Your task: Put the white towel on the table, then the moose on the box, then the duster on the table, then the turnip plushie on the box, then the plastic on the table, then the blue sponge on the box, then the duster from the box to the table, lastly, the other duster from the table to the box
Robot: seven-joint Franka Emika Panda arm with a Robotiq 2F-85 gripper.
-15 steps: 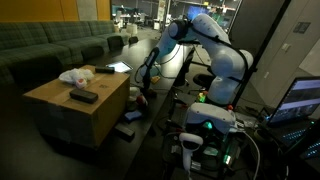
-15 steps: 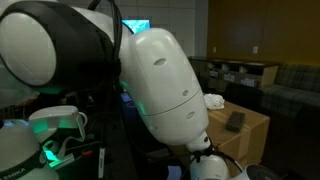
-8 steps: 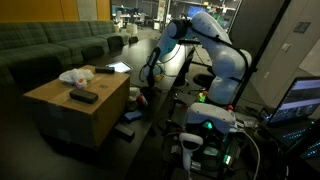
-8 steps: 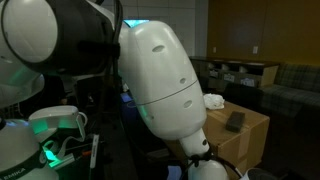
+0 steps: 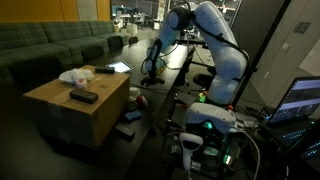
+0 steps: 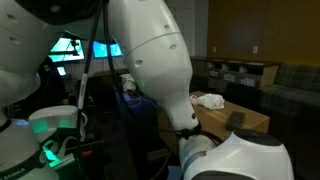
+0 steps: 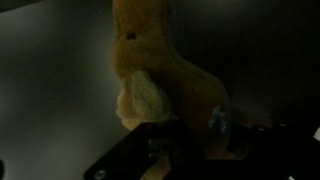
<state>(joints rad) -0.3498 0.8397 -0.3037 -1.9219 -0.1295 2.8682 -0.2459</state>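
Wrist view: moose (image 7: pixel 150 70), a tan plush, fills the frame.
Jaws: pinching the plush at its lower body.
Location: in an exterior view it is held aloft near the box (image 5: pixel 78 110), not yet over it.
Handling: likely light, soft and squashy; grip the thick torso, not a limb.
Box top: white bundle (image 5: pixel 72 76) and dark duster (image 5: pixel 84 96).

Both exterior views facing the shared box (image 5: pixel 72 112) (image 6: pixel 250 120); wrist view close-up.

The arm (image 5: pixel 207 25) arches high and reaches forward, its gripper (image 5: pixel 151 68) hanging downward, clamped on the moose (image 7: pixel 150 60)
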